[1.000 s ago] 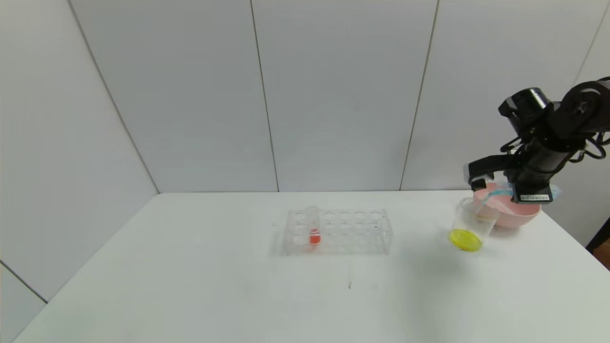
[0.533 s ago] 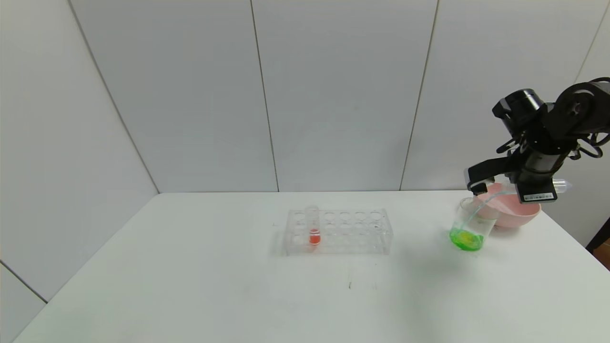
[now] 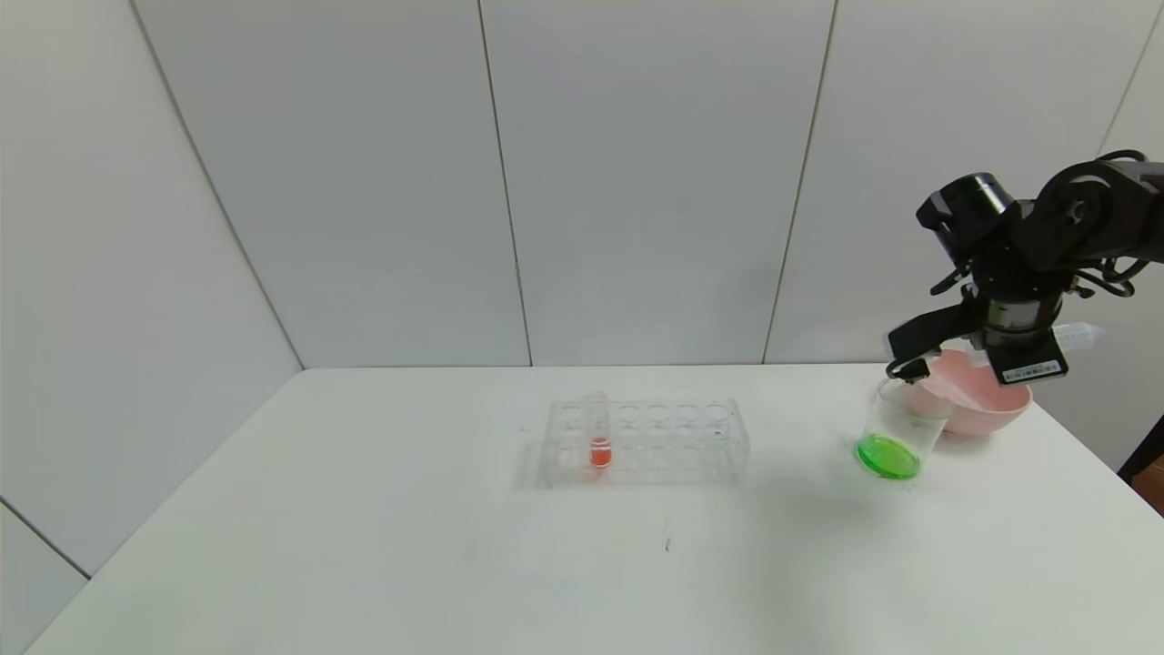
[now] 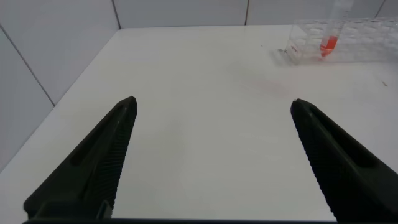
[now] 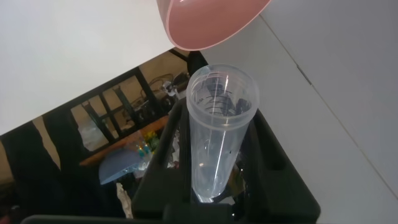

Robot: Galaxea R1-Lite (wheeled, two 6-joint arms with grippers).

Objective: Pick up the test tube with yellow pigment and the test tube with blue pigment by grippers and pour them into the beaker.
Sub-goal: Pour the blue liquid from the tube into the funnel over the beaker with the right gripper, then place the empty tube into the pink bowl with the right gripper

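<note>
One tube in my right gripper (image 3: 987,355), clamped on the test tube with blue pigment (image 5: 219,134), which looks drained and lies roughly level above the pink bowl (image 3: 987,408), mouth toward the beaker (image 3: 898,428). Beaker liquid is green, so I judge both pours done. I can't see the yellow tube. Next: lift clear without clipping the beaker rim, then set the empty down. Left gripper (image 4: 211,155) parked low over the table (image 3: 455,546), jaws spread, tube rack (image 4: 345,46) well ahead.
</note>
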